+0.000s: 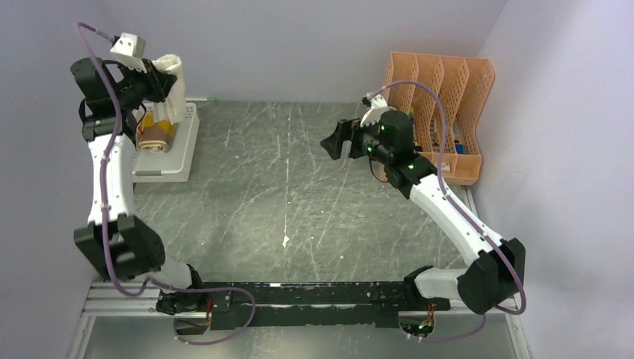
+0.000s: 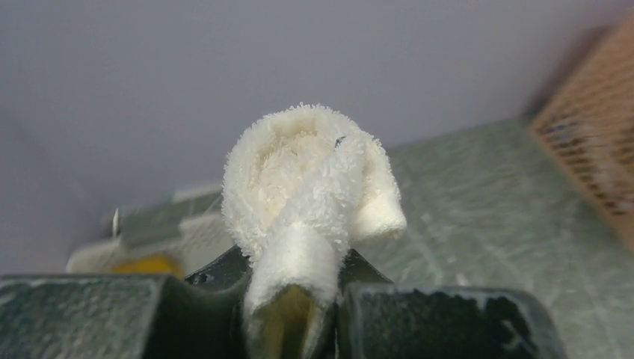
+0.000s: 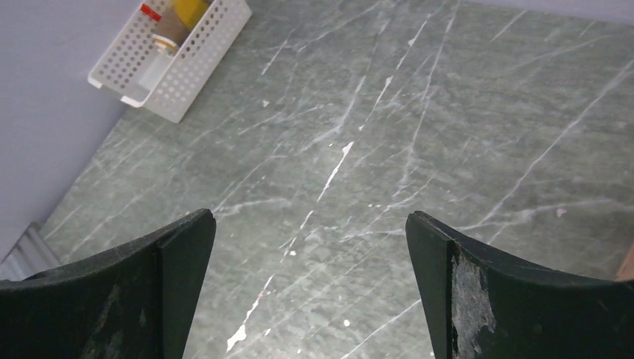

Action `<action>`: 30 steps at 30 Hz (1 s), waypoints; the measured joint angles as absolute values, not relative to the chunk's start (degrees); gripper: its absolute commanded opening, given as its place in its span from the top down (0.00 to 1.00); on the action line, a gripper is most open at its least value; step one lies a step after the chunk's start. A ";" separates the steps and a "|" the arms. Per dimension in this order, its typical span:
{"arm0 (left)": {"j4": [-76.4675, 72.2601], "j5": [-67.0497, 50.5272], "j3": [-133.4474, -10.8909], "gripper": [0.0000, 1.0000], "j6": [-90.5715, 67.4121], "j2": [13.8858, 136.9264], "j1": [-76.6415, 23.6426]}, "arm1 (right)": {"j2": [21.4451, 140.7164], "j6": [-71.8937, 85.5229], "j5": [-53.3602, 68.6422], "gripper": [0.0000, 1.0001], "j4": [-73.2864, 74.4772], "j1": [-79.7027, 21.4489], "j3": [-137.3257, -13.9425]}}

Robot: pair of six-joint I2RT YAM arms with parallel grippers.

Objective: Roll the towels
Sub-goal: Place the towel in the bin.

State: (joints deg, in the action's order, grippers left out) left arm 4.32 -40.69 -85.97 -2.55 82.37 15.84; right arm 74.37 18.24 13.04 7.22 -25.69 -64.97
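The cream-white towel, rolled into a bundle, hangs in the air at the far left above a white basket. My left gripper is shut on it. In the left wrist view the white roll sticks out from between the dark fingers, and my left gripper pinches its lower end. The mustard-yellow and brown towel lies rolled inside the basket; the right wrist view shows this yellow roll too. My right gripper hovers open and empty over the table's right middle, its jaws spread wide.
An orange slotted file rack stands at the back right against the wall. The perforated white basket sits at the back left by the wall. A grey marbled tabletop spans the space between the arms.
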 measured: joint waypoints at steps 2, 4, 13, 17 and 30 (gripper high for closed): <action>10.57 -36.03 -89.34 0.93 1.17 87.72 17.21 | 72.69 19.22 13.04 0.00 6.70 -26.17 -63.22; 16.05 -32.91 -93.32 0.93 3.81 94.15 17.89 | 71.37 19.75 12.99 0.00 6.61 -26.37 -61.54; 31.16 -27.64 -110.32 0.93 9.17 122.26 19.20 | 67.16 18.83 10.72 0.00 8.93 -26.55 -57.78; 34.04 -28.58 -116.31 0.93 9.23 129.91 19.46 | 65.34 18.59 10.52 0.00 9.06 -26.63 -56.21; 36.71 -24.84 -119.33 0.88 11.14 137.19 17.23 | 65.67 18.59 10.74 0.00 9.54 -26.74 -55.48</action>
State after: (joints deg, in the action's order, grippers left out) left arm 36.71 -24.84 -119.33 11.14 137.19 17.23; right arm 65.67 18.59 10.74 9.54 -26.74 -55.48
